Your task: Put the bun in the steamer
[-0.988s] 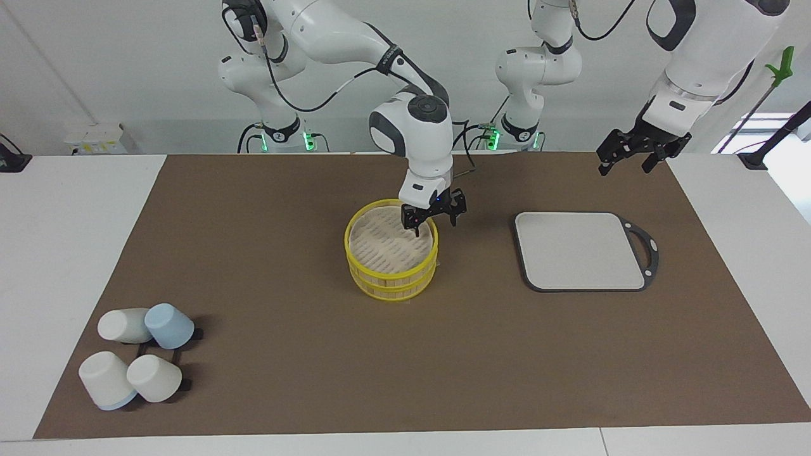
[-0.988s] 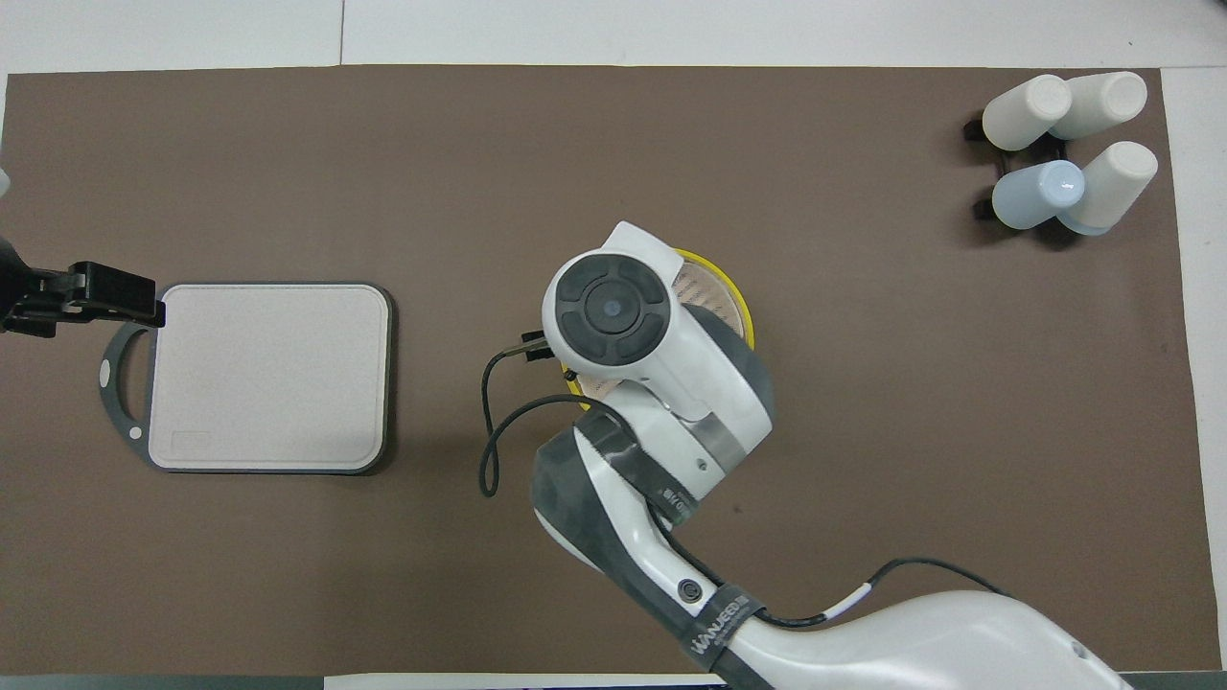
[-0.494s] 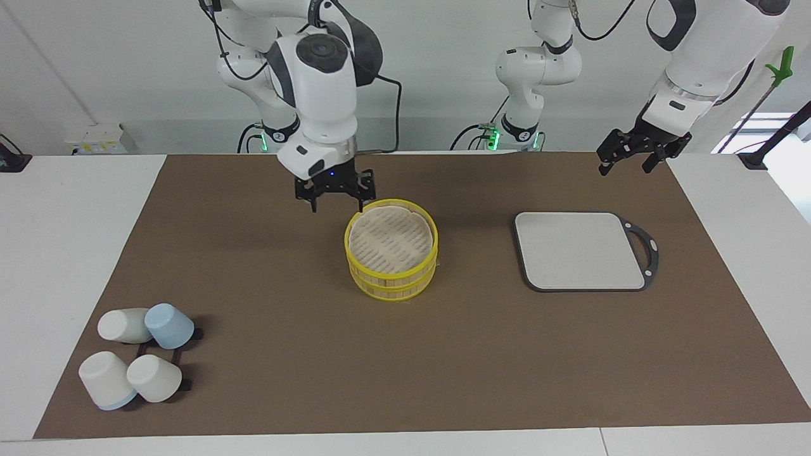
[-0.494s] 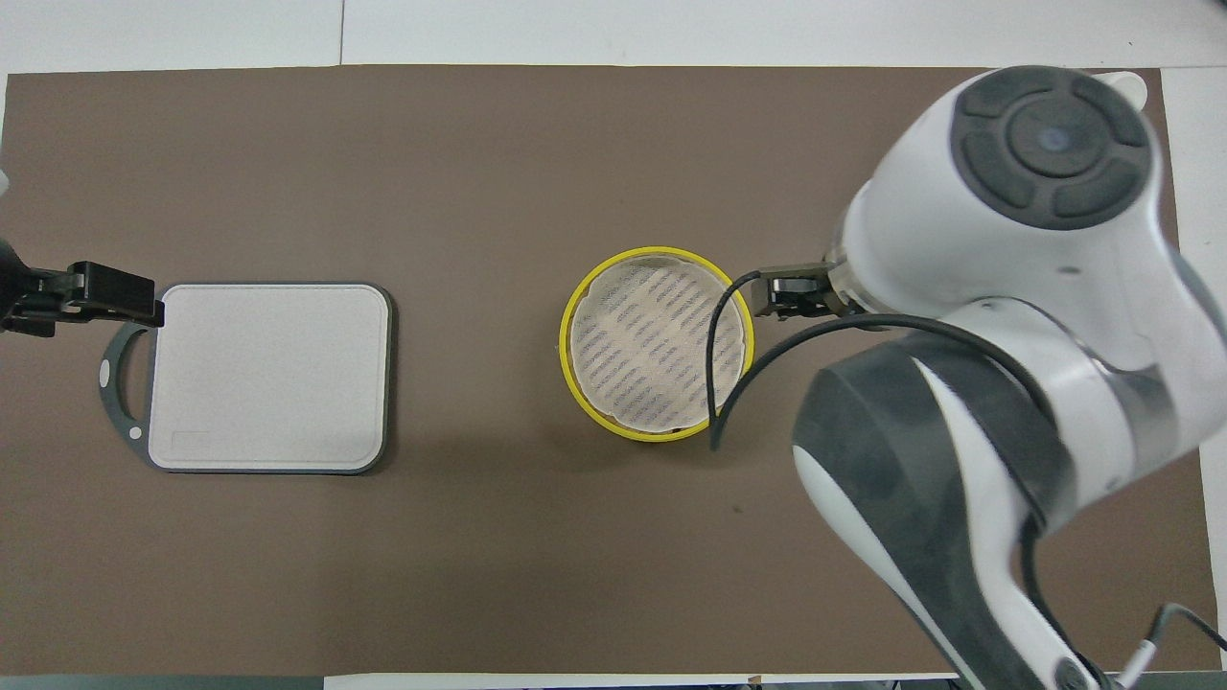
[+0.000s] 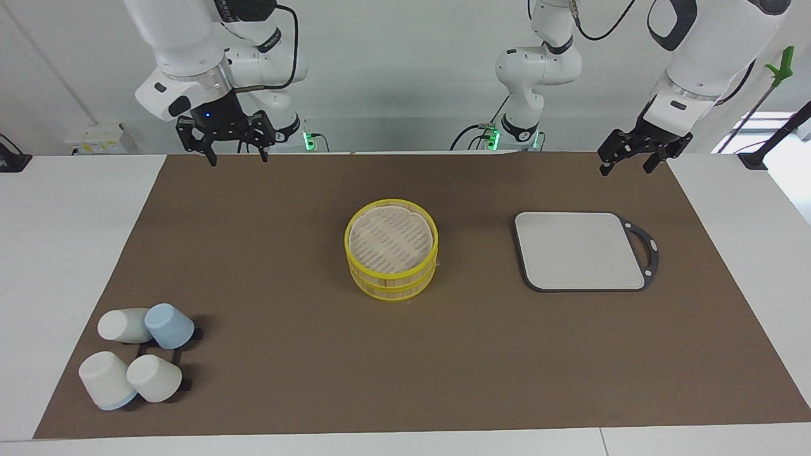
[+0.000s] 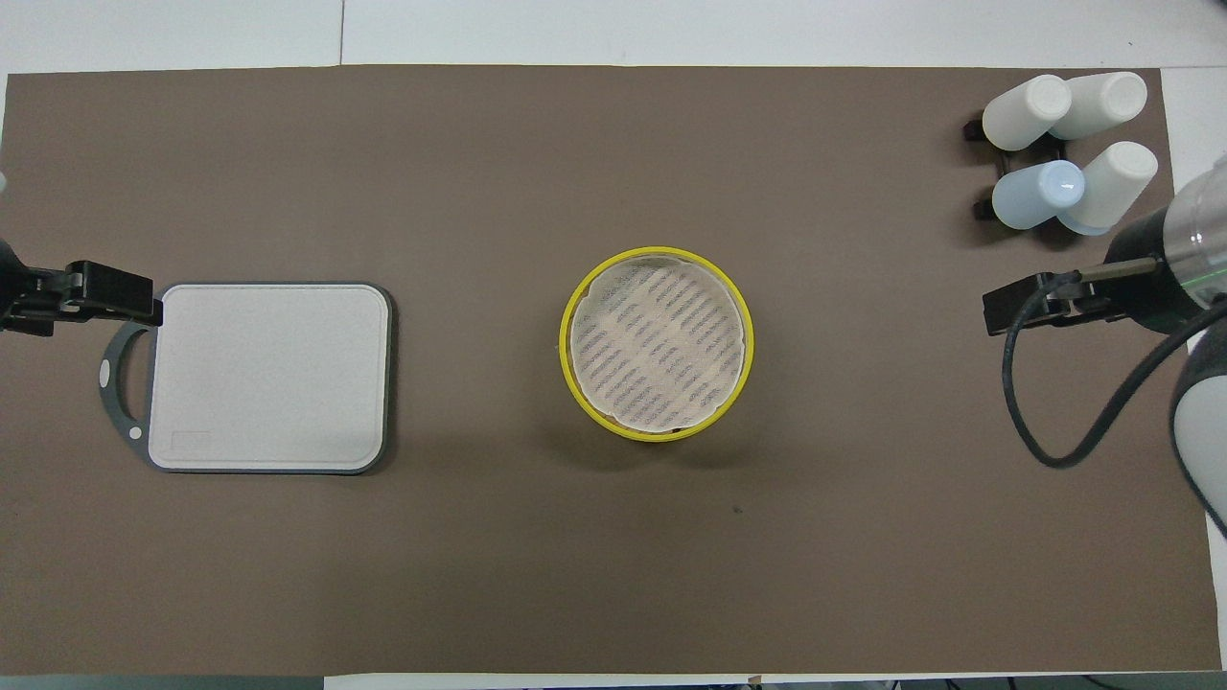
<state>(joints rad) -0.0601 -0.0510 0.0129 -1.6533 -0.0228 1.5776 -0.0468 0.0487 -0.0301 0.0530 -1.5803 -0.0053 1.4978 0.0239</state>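
Observation:
The steamer [image 5: 391,277] [image 6: 566,345] is a round basket with yellow rims in the middle of the brown mat. Its top shows a pale woven surface with nothing lying on it. The bun is out of view in both views. My right gripper [image 5: 237,158] [image 6: 997,311] hangs open and empty over the mat's side at the right arm's end of the table and well away from the steamer. My left gripper [image 5: 624,169] [image 6: 105,295] waits open and empty over the mat's side near the grey board's handle.
A flat grey board [image 5: 580,250] [image 6: 268,376] with a dark handle lies beside the steamer toward the left arm's end. Several white and pale blue cups [image 5: 136,354] [image 6: 1064,144] sit on a black rack at the mat's corner farthest from the robots, at the right arm's end.
My right gripper has risen from over the steamer and swung away toward the right arm's end of the table, empty throughout. The steamer and the left arm have stayed still.

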